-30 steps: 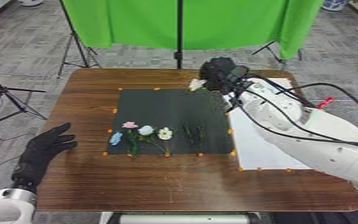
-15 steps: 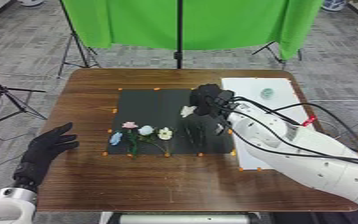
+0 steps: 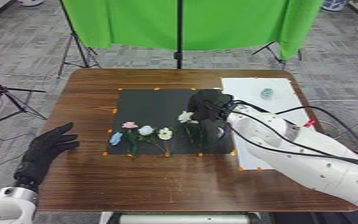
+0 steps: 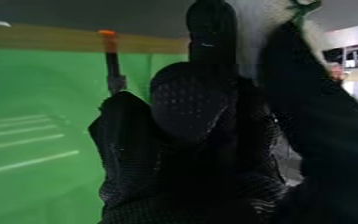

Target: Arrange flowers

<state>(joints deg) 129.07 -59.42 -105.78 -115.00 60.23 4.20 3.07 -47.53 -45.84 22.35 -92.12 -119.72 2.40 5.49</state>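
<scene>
In the head view my right hand (image 3: 207, 104) is over the right part of the black mat (image 3: 157, 103), with a white flower (image 3: 186, 117) at its left side. Green stems (image 3: 195, 133) lie on the mat just below that bloom. To their left are a blue flower (image 3: 116, 138), a pink flower (image 3: 129, 125), another white flower (image 3: 146, 130) and a cream flower (image 3: 165, 133). In the right wrist view my right hand (image 4: 193, 105) pinches a green stem (image 4: 305, 7) between thumb and fingers. My left hand (image 3: 47, 148) hovers relaxed left of the mat.
A white sheet (image 3: 255, 90) lies right of the mat, partly under the right arm, with a pale green object (image 3: 267, 93) on it. Small orange markers line the edges of mat and sheet. A green cloth (image 3: 238, 25) hangs behind the table.
My right hand has moved from the mat's far right corner toward its middle right, carrying the white flower nearer to me and left. The sheet's far part came into view. The left hand stayed still.
</scene>
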